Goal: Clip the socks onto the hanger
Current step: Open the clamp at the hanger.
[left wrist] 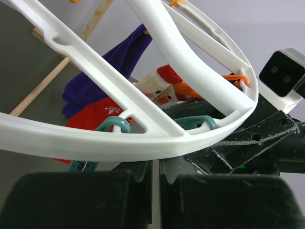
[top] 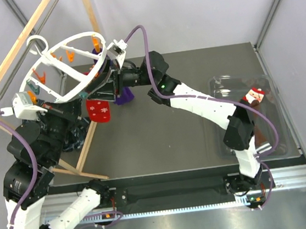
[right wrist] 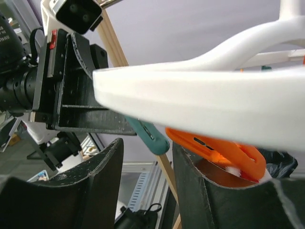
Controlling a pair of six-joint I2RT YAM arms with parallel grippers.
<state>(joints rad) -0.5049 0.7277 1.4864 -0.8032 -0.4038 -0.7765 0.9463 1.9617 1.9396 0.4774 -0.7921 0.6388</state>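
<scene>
The white ring hanger [top: 81, 38] hangs tilted at the upper left by the wooden frame. My left gripper [left wrist: 159, 174] is shut just under the hanger's rim [left wrist: 95, 138]. A red sock [top: 99, 109] hangs under the ring; in the left wrist view [left wrist: 88, 117] its Santa face [left wrist: 162, 88] shows beside it. My right gripper [right wrist: 145, 162] is open under the rim [right wrist: 214, 105]. An orange clip [right wrist: 219, 150] rests against its right finger, and a teal clip [right wrist: 147, 133] points into the gap. A second Santa sock [top: 255, 96] lies in the clear bin.
A purple sock [top: 123, 96] hangs from the ring beside the red one. The pale wooden frame [top: 92, 135] stands at the left with legs on the table. A clear plastic bin [top: 221, 84] sits at the right. The right wrist camera [left wrist: 283, 71] is close to the ring.
</scene>
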